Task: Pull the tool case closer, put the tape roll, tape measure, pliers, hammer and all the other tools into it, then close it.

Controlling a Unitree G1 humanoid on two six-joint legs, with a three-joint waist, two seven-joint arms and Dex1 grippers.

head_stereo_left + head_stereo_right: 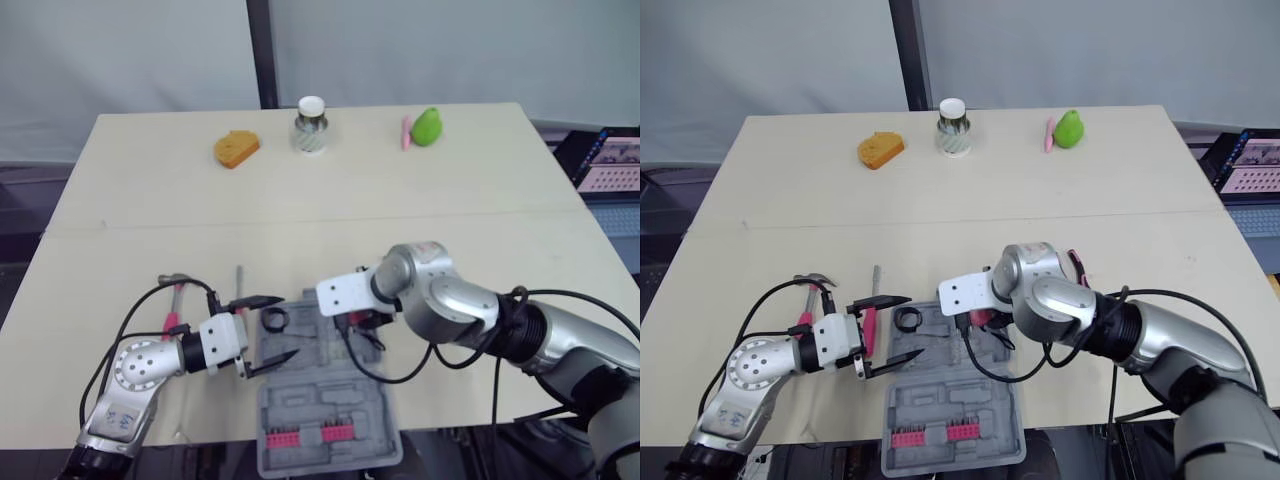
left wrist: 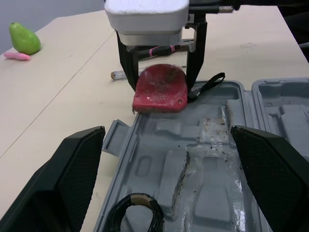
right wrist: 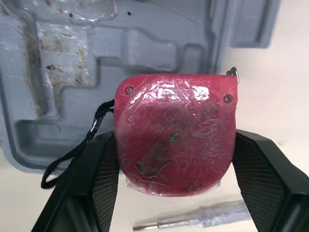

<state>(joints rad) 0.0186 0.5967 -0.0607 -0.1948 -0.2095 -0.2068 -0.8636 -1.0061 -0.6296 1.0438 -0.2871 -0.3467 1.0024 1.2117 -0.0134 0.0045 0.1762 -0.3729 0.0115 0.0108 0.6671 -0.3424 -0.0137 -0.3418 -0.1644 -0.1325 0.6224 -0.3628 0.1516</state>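
The right jaws are clenched on the tape measure (image 3: 174,145), holding it over the rim of the case (image 1: 320,398), partly above the worktop (image 1: 300,200). Let go here, it could hit the rim and tip outside, or sit proud and block the lid. Its dangling strap (image 3: 72,154) might snag. The left jaws gape, released, beside the tape roll (image 1: 275,320) lying in the case.

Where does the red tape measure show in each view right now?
Left eye view: tape measure in the right gripper, at the tool case's far edge.
Right eye view: tape measure, same spot.
Left wrist view: tape measure beyond the open case.
Right wrist view: tape measure clamped between fingers.
Shared landmark: grey case.
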